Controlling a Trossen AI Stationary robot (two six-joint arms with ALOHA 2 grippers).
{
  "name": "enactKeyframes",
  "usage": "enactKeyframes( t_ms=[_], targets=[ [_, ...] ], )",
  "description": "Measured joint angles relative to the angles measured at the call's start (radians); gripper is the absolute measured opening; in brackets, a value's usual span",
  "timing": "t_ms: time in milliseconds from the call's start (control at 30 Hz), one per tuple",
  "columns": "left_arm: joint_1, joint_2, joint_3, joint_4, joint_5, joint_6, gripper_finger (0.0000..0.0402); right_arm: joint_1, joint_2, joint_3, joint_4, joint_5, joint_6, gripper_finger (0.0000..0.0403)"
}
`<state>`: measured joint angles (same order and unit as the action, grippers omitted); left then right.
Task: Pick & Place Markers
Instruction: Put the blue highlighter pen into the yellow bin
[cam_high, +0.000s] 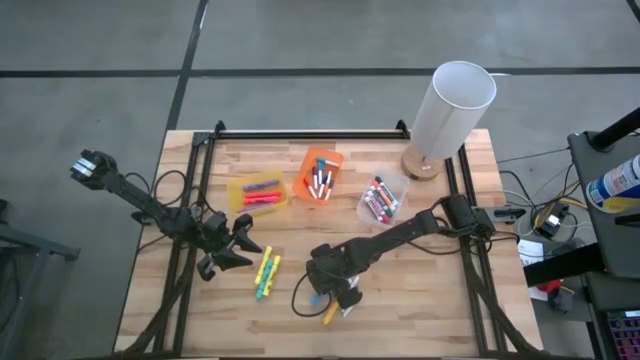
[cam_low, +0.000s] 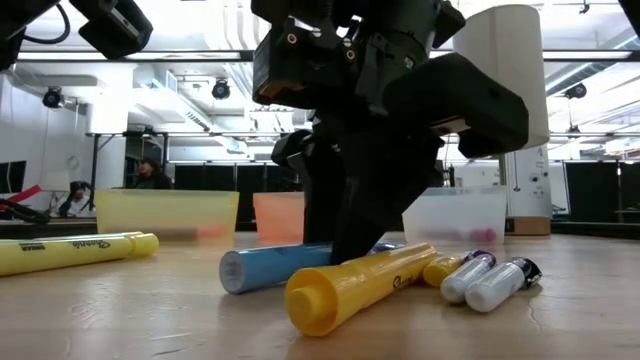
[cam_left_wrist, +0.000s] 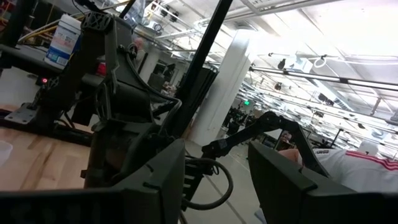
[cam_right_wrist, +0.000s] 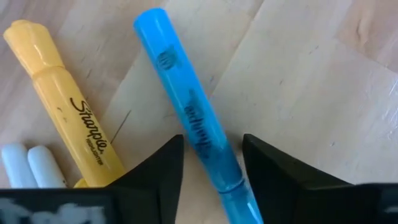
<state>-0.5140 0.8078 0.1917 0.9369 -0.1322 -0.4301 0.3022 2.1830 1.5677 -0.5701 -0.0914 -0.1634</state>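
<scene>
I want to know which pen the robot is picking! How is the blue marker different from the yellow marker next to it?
The blue marker lies between the right gripper fingers, which straddle it without clamping it yet; the yellow marker lies outside them. The yellow marker shows bold black lettering; the blue marker's print is fainter. In the low view, the yellow marker lies in front of the blue marker. Both are capped, similar in size, and lie flat on the wooden table.

Markers scattered over the table and sorted into bins.
Blue marker (cam_right_wrist: 189, 118) flat beside yellow marker (cam_right_wrist: 68, 112), two white ones (cam_right_wrist: 28, 165) alongside; yellow-green cluster (cam_high: 267, 273) lying apart; others in yellow (cam_high: 260, 192), orange (cam_high: 321, 182) and clear (cam_high: 379, 200) bins.
</scene>
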Motion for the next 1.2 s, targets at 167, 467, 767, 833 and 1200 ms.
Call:
enactKeyframes(
  t_ms=[167, 467, 767, 833, 1200],
  targets=[
    [0.0, 0.0, 0.0, -0.004, 0.0, 0.001, 0.017, -0.004, 0.0, 0.0, 0.0, -0.019, 0.0, 0.0117],
    [0.0, 0.0, 0.0, -0.003, 0.0, 0.0, 0.017, -0.005, 0.0, 0.0, 0.0, -0.022, 0.004, 0.0066],
    [0.0, 0.0, 0.0, -0.003, 0.0, -0.002, 0.017, -0.005, 0.0, -0.001, 0.0, -0.022, 0.031, 0.0085],
    [0.0, 0.0, 0.0, -0.003, 0.0, -0.004, 0.017, -0.005, 0.0, -0.001, 0.0, -0.022, 0.031, 0.0082],
    [0.0, 0.0, 0.0, -0.003, 0.0, -0.004, 0.017, -0.004, 0.0, -0.001, 0.0, -0.022, 0.033, 0.0079]
  ],
)
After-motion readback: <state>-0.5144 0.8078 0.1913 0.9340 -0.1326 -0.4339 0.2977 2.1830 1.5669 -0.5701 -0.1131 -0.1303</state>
